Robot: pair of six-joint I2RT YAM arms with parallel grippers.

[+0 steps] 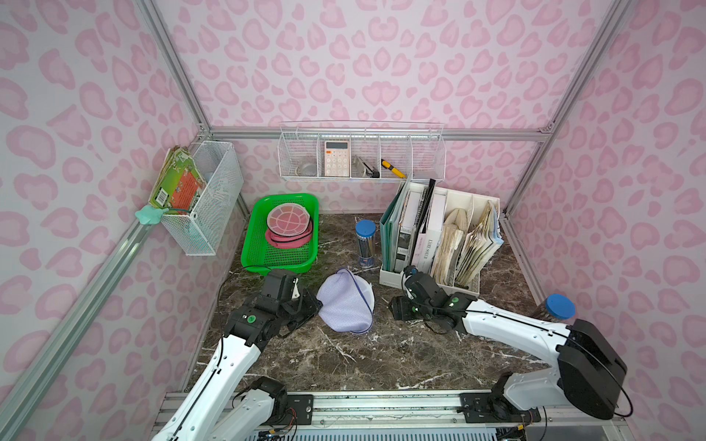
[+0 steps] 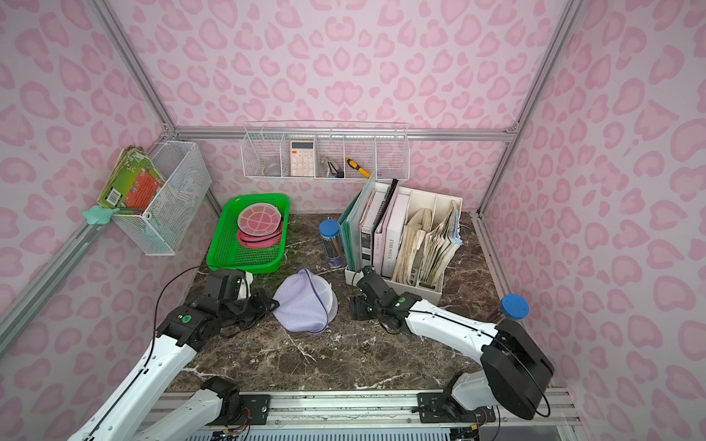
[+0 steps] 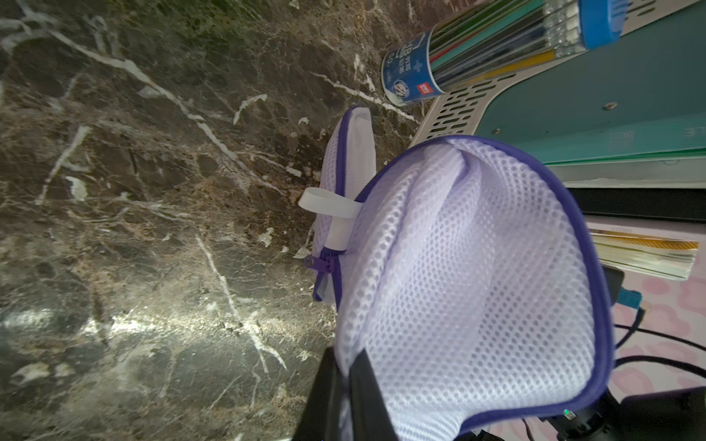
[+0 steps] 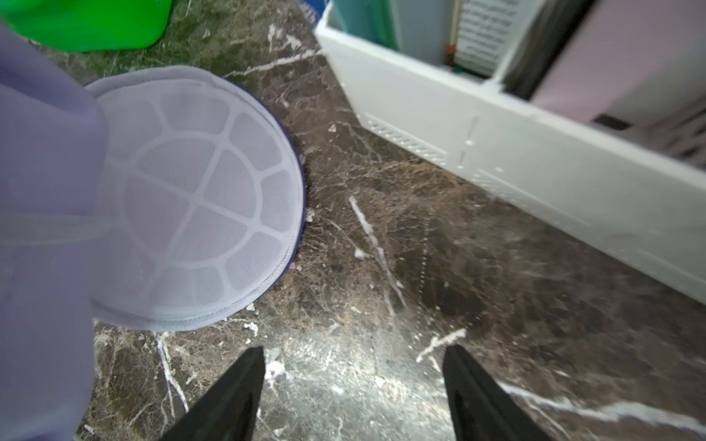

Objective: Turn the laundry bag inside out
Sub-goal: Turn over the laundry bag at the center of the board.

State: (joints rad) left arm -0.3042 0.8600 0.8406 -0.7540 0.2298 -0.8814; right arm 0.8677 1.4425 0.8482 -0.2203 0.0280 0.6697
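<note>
My left pincer (image 3: 345, 397) pinches the laundry bag (image 1: 345, 301) by its mesh edge. The bag is hanging over the counter (image 1: 382, 355) between both arms. My right pincer (image 4: 353, 382) is spread, empty, near the opposite side; the bag lies to its left.

I am looking at the laundry bag (image 3: 477, 286): soft cloth net full of tiny holes, with a smooth purple edge. The surface (image 3: 133, 229) is shining like dark stone with white veins. The tray (image 1: 284, 256) is looking like glossy green plastic, the wall basket (image 1: 219, 191) like thin white wire, the file box (image 4: 496, 160) like dull white plastic.
</note>
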